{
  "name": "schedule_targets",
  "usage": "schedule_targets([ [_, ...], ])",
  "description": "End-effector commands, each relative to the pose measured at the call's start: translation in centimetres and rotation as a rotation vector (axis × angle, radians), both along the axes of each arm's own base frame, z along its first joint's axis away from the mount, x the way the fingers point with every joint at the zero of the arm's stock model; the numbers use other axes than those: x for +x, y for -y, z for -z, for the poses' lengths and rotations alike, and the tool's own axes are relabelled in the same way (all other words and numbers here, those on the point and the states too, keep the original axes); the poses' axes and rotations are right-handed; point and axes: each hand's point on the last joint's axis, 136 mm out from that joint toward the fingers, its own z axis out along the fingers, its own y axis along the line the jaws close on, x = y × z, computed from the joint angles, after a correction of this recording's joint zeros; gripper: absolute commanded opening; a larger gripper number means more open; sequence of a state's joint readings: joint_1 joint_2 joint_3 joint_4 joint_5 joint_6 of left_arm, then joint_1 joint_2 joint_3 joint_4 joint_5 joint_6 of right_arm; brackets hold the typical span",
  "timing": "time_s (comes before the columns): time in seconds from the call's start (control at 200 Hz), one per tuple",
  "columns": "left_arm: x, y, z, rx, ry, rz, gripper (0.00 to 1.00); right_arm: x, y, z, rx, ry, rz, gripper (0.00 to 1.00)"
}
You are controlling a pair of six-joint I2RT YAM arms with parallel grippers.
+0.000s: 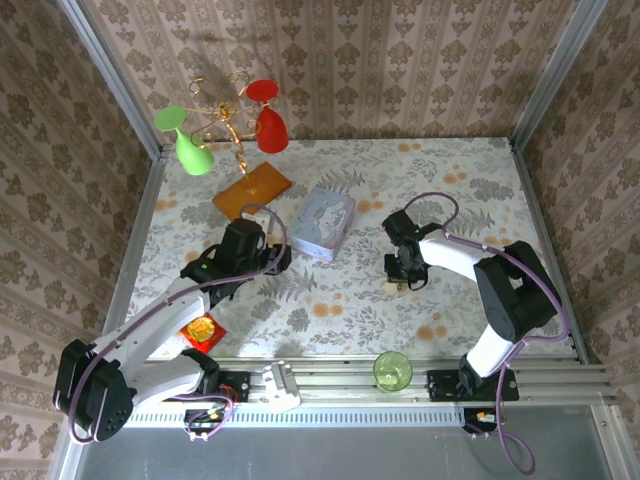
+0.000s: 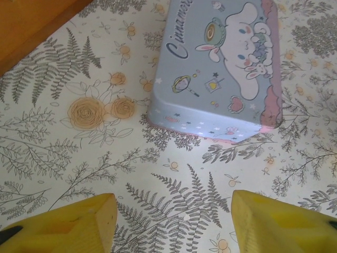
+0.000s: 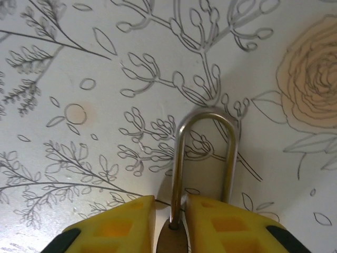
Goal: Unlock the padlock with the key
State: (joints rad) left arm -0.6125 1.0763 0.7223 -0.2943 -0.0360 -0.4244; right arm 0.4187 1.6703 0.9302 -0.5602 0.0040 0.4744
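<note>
Beneath right pincer [image 3: 169, 211]: padlock [image 3: 205, 114] (not clamped)

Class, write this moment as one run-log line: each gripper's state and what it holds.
left gripper: open, empty, near Cinnamoroll tin | right gripper: part open over padlock | locked or unlocked: cannot tell

At the centre of the top view you have a pale blue tin [image 1: 325, 222] with a white long-eared cartoon figure on its lid, lying on the floral surface [image 1: 450, 180]. Just up and left of it, apart from it, you'll see a flat orange wooden board. In the upper left, a green glass [image 1: 185, 140] and a red glass [image 1: 268, 115] flank a gold wire stand [image 1: 225, 125]. At bottom centre your green cup [image 1: 392, 371] sits at the metal rail [image 1: 330, 378]. A small red-orange item [image 1: 202, 330] lies lower left.
</note>
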Motion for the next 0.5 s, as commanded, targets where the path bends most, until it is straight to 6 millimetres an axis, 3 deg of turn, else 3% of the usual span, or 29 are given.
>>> schedule_targets([
  [0.0,0.0,0.3,0.1,-0.044,-0.013,0.002,0.6,-1.0,0.3,1.0,-0.01,-0.059,0.003,0.27],
  [0.145,-0.2,0.4,0.2,-0.05,-0.017,0.012,0.61,-1.4,0.3,0.4,-0.028,-0.052,-0.018,0.39],
  [0.165,-0.2,0.4,0.2,-0.051,-0.016,0.013,0.61,-1.4,0.3,0.2,-0.016,-0.05,-0.016,0.42],
  [0.2,-0.3,0.4,0.1,-0.053,-0.015,0.015,0.61,-1.6,0.1,-0.2,-0.01,-0.056,-0.023,0.59],
  [0.225,-0.3,0.4,0.1,-0.054,-0.012,0.017,0.61,-1.6,-0.2,-0.7,-0.006,-0.05,-0.032,0.63],
  [0.495,-0.2,-1.5,0.0,-0.058,-0.016,-0.027,0.61,-0.5,-1.0,-6.4,0.082,0.121,-0.027,0.56],
])
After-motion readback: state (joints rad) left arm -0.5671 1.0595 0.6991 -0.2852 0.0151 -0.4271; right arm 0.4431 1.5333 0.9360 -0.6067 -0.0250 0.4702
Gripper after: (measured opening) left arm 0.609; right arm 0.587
